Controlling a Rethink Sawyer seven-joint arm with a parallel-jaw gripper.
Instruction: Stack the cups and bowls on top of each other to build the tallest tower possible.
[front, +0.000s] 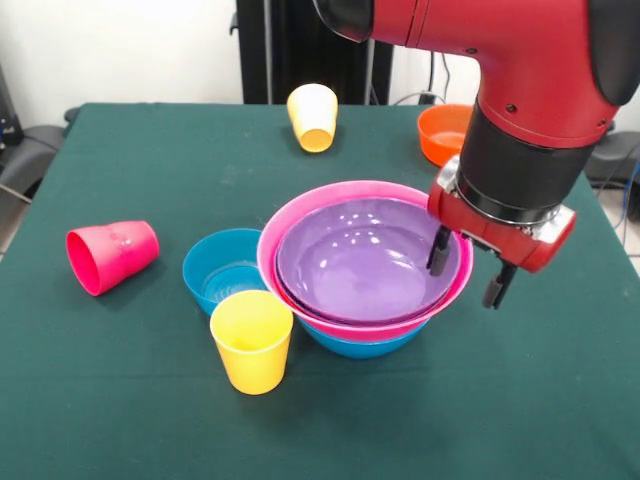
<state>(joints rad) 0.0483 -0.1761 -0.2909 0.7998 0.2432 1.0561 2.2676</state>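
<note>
A nested pile stands mid-table: a blue bowl (360, 346) lowest, a big pink bowl (300, 215) in it, a wide purple bowl (355, 260) inside the pink one. My gripper (468, 270) is open at the pile's right rim, with one finger (439, 252) inside the purple bowl and the other outside the rim. A yellow cup (252, 340) stands upright in front of the pile. A small blue bowl (225, 268) sits next to it, touching the pink bowl's left side. A red-pink cup (110, 255) lies on its side at the left. Another yellow cup (313, 116) lies at the back.
An orange bowl (445, 132) sits at the back right, partly behind my arm (520, 90). The table has a dark green cloth (150, 160). The robot's black pedestal (300, 50) stands behind the table's far edge.
</note>
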